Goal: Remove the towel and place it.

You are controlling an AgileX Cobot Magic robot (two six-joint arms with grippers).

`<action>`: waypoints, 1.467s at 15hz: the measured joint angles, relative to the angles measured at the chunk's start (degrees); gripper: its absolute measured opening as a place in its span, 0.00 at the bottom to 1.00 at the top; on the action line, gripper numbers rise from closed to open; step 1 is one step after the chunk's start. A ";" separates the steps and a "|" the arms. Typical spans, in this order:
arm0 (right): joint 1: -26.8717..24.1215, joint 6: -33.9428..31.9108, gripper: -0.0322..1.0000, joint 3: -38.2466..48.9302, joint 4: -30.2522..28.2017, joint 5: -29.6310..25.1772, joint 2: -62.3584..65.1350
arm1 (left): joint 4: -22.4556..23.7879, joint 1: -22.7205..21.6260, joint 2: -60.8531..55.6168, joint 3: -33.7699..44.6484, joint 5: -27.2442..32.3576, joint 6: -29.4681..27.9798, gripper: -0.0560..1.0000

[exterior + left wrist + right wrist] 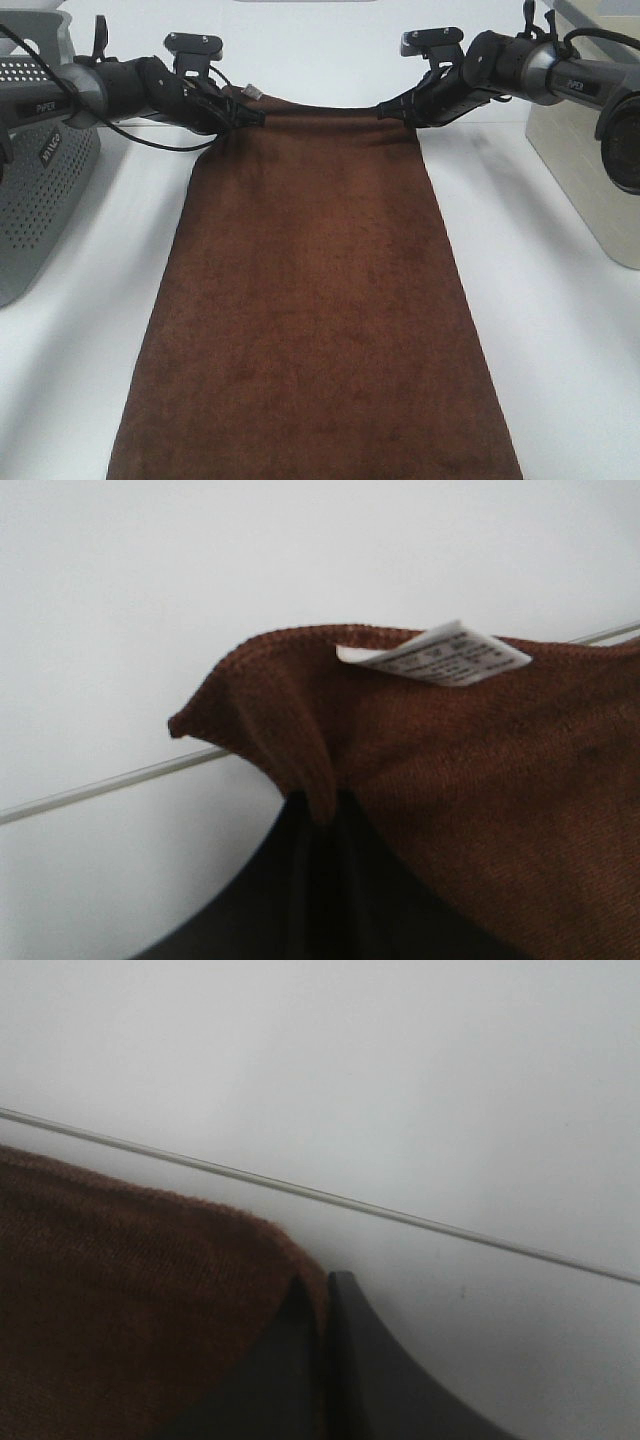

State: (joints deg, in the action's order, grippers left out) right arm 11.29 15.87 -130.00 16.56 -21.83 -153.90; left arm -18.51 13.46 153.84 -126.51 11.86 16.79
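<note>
I had the left gripper and right gripper each pinched shut on a far corner of the towel, which trailed flat across the table beneath my fingers, leaving only release.

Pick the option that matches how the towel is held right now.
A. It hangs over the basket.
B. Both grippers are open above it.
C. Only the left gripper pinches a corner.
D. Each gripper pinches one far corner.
D: the left gripper is shut on the corner with the white label, the right gripper on the other far corner, and the towel lies spread on the table.
</note>
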 joint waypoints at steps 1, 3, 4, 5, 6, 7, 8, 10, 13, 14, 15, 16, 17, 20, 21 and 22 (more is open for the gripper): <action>0.00 0.00 0.04 0.00 0.80 0.46 0.00 | 0.00 0.00 0.17 0.00 -0.69 0.00 0.09; 0.00 0.00 0.09 0.00 1.78 1.26 -0.06 | 0.00 0.00 0.23 0.00 -1.20 0.00 0.16; 0.00 0.00 0.09 0.00 1.78 1.26 -0.06 | 0.00 0.00 0.23 0.00 -1.20 0.00 0.16; 0.00 0.00 0.23 0.00 2.23 1.49 -0.11 | 0.00 0.00 0.23 0.00 -1.38 0.00 0.30; 0.00 0.00 0.35 0.00 2.35 1.49 -0.11 | 0.00 0.00 0.23 0.00 -1.83 0.00 0.41; 0.00 0.00 0.46 0.00 2.41 1.60 -0.11 | 0.00 0.00 0.23 0.00 -2.58 0.00 0.49; 0.00 0.00 0.55 0.00 2.46 1.66 -0.11 | 0.06 0.00 0.23 0.00 -3.04 0.00 0.56; -0.17 0.00 0.64 0.00 2.41 2.12 -0.11 | 0.23 0.00 0.23 0.00 -4.01 0.00 0.62; -0.86 0.00 0.66 0.00 2.23 2.12 -0.11 | 0.23 0.00 0.23 0.00 -4.35 0.00 0.63; -1.20 0.00 0.67 0.00 2.18 1.26 0.11 | 0.23 0.00 0.17 0.00 -3.90 0.00 0.63; -1.49 0.00 0.67 0.00 2.18 -0.80 0.86 | 0.23 0.00 0.06 0.00 -3.38 0.00 0.63; -1.49 0.00 0.70 0.00 2.18 -2.18 1.60 | 0.34 0.00 -0.69 0.00 -1.20 0.00 0.63; -1.49 0.00 0.72 0.00 2.18 -5.10 3.27 | 1.09 0.00 -1.95 0.00 2.58 0.06 0.63; -1.38 0.00 0.77 0.00 3.38 -14.38 10.20 | 2.41 0.00 -8.54 0.00 16.90 -0.29 0.75; -1.38 0.00 0.79 0.00 4.98 -18.33 12.72 | 2.64 0.00 -11.00 0.00 21.26 -1.03 0.79; -1.38 0.00 0.80 0.00 5.90 -22.57 15.64 | 2.86 0.00 -13.87 0.00 25.55 -2.41 0.81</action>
State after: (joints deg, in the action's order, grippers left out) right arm 9.91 15.87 -130.00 22.46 -44.40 -138.25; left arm -15.64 13.46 139.97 -126.51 37.41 14.38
